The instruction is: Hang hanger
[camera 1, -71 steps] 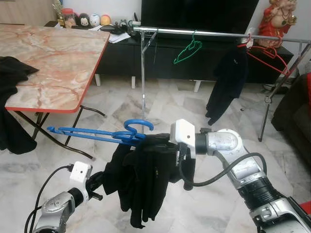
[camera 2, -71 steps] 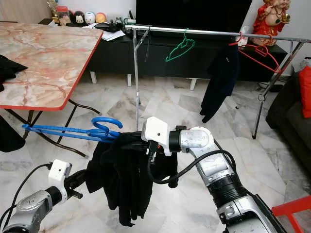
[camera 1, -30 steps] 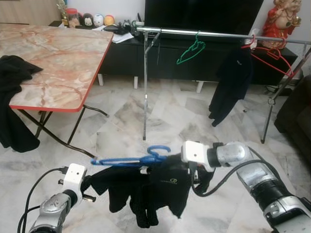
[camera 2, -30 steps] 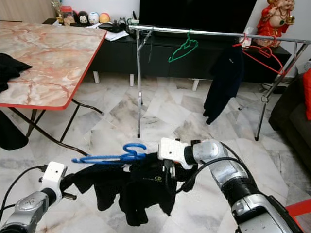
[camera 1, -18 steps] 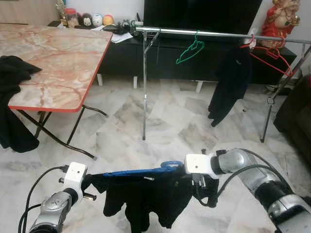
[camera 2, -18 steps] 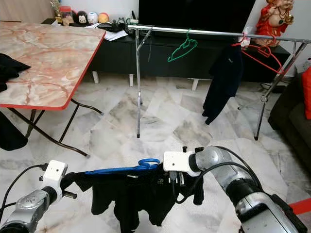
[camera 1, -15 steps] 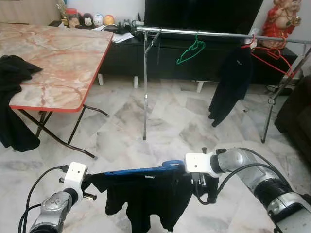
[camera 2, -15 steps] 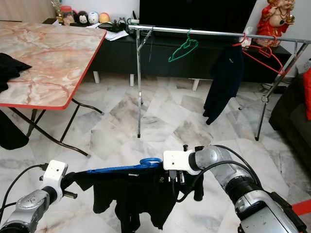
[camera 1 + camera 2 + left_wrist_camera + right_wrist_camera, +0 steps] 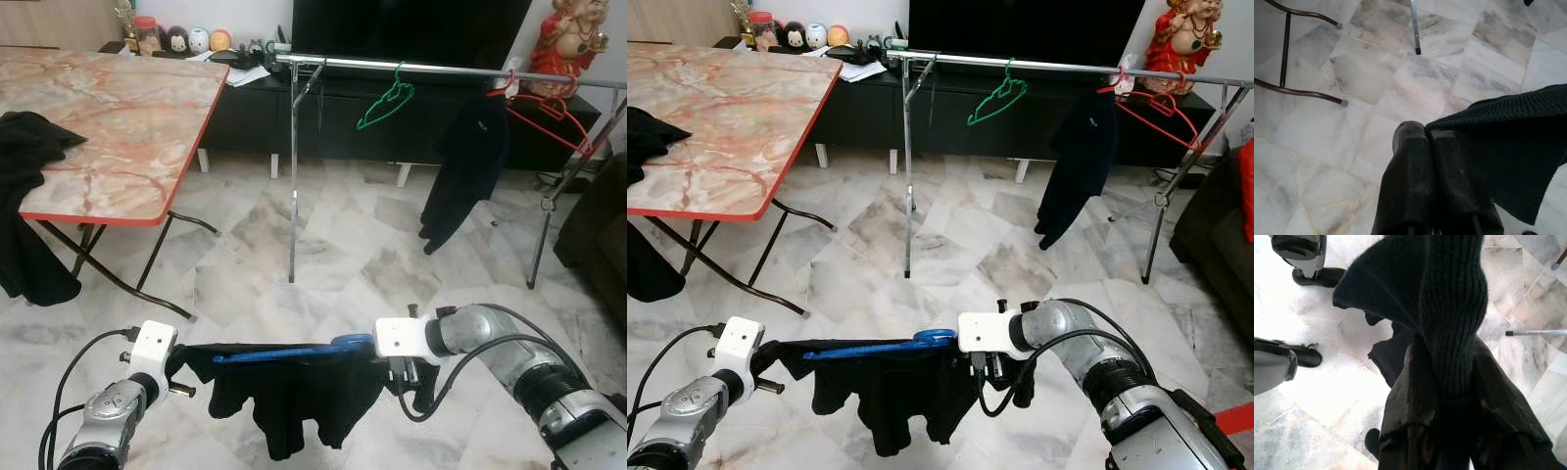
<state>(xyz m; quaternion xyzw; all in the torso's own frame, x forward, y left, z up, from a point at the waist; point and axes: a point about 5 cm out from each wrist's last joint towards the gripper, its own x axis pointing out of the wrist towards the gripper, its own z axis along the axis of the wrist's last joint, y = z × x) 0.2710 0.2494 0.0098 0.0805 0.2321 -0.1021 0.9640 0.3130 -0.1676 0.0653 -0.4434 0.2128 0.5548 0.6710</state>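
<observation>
A blue hanger (image 9: 286, 352) lies nearly level in front of me, low over the floor, with a black knit garment (image 9: 294, 397) draped over it. My left gripper (image 9: 184, 364) is shut on the garment's left edge; the left wrist view shows its fingers (image 9: 1415, 166) closed beside the knit cloth (image 9: 1508, 147). My right gripper (image 9: 390, 372) is shut on the garment's right end next to the hanger's hook, with the cloth (image 9: 1452, 323) bunched between its fingers. The metal clothes rail (image 9: 431, 69) stands farther ahead.
The rail carries a green hanger (image 9: 383, 101), a hanging black garment (image 9: 460, 166) and a red hanger (image 9: 544, 110). A marble-topped folding table (image 9: 108, 108) with dark clothes on it stands at left. A dark sofa (image 9: 593, 230) is at right. The floor is marble tile.
The hanger and garment have dropped lower and tipped from slanting to nearly level. The garment is now stretched out between both grippers.
</observation>
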